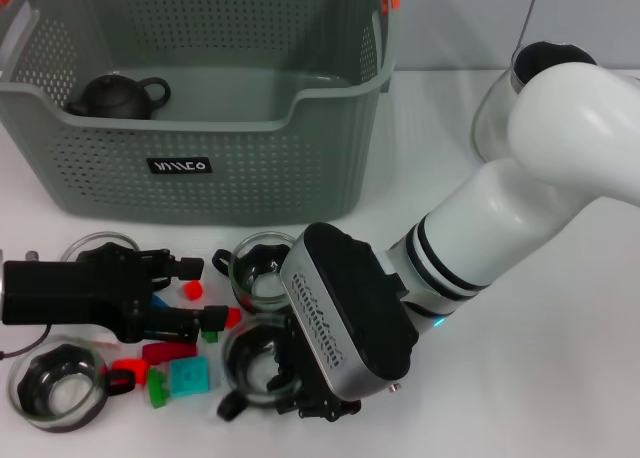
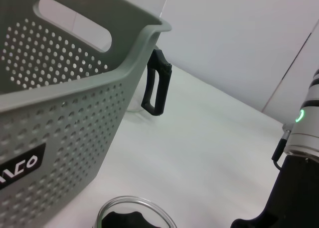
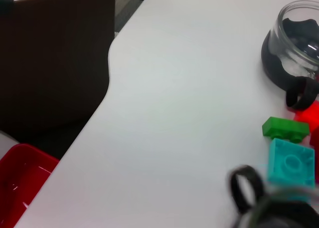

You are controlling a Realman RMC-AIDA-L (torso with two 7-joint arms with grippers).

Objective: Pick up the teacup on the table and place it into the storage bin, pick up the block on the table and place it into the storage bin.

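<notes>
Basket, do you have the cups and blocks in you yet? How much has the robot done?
Hardly started. The storage bin holds only a dark teapot; no teacup or block shows inside. The right hand is down at a glass teacup, and the left hand is by the blocks. The other teacups and all the blocks are left on the table.

grey-green perforated storage bin (image 1: 230,168), teal block (image 1: 190,378)
</notes>
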